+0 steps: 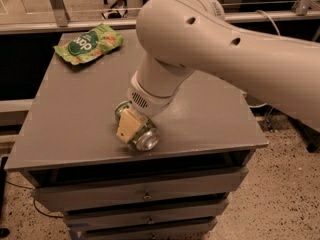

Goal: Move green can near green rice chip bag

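Claw down on the green can at the table's front edge

The green can [146, 141] lies on its side near the front edge of the grey table [70, 114], its silver end facing the front. The claw [131, 131] is right on top of it, a beige part of it lying across the can's body, with the thick white arm [210, 49] reaching in from the right. I cannot tell whether the claw is spread or pinching the can. The green rice chip bag [89, 44] lies flat at the table's far left corner, well apart from the can. Below the tabletop are drawers [145, 196].
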Available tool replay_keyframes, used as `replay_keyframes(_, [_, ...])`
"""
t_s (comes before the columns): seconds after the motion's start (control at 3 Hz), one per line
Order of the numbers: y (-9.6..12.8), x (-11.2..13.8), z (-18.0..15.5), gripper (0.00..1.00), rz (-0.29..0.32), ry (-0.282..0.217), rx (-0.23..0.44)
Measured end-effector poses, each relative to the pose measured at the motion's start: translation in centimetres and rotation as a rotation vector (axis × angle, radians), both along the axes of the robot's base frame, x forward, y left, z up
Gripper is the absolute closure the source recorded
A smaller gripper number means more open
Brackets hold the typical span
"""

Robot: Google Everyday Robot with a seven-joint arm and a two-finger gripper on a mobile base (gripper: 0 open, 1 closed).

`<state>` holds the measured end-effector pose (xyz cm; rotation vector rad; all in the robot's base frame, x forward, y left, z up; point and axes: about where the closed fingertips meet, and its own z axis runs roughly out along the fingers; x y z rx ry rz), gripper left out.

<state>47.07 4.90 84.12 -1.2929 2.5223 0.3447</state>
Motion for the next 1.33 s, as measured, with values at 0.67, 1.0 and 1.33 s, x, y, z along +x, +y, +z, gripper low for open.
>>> replay_keyframes(0.67, [-2.1,0.5,-0.3,0.88,0.015,-0.038,-0.02])
replay_keyframes(1.0, [-5.8,2.9,0.5,1.0,0.045,-0.076,0.003])
replay_keyframes(1.33, [-9.1,6.4,2.8,1.0,0.104,-0.14,0.044])
